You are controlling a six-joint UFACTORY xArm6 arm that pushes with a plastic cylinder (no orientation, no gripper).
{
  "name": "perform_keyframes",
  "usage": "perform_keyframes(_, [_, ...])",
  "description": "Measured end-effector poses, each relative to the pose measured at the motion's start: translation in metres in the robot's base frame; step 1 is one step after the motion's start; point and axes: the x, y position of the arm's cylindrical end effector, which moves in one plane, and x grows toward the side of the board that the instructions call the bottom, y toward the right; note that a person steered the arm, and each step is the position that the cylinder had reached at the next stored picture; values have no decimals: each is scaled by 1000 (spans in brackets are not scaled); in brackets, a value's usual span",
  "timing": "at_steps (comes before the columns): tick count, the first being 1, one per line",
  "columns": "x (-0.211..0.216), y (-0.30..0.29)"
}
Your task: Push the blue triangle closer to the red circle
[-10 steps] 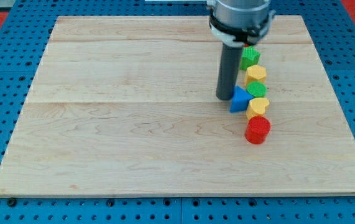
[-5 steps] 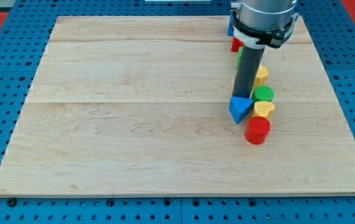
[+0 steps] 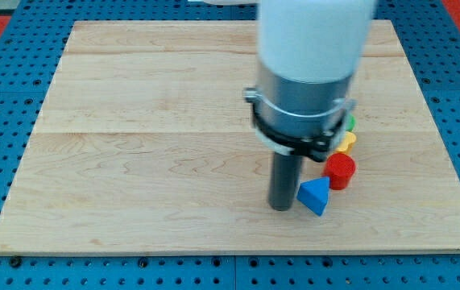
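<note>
In the camera view, my tip is resting on the wooden board, just left of the blue triangle. It is a bare rod with no pincer. The triangle is sitting near the view's bottom, touching the red circle up-right of it. A yellow block and a green block are peeking out behind the arm.

Our arm hangs upright from the frame's top, right of centre; our rod points straight down, my tip lower centre-right.
</note>
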Motion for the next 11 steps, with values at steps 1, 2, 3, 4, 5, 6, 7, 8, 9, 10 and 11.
perform_keyframes(1, [-5,-31])
perform_keyframes(2, [-18,-19])
perform_keyframes(3, [-16,22])
perform_keyframes(4, [-13,42])
perform_keyframes(5, [-1,57])
perform_keyframes(6, [9,63])
perform_keyframes(7, [10,63])
perform_keyframes(8, [11,65])
perform_keyframes(9, [11,65])
perform_keyframes(10, [11,65])
perform_keyframes(11, [11,65])
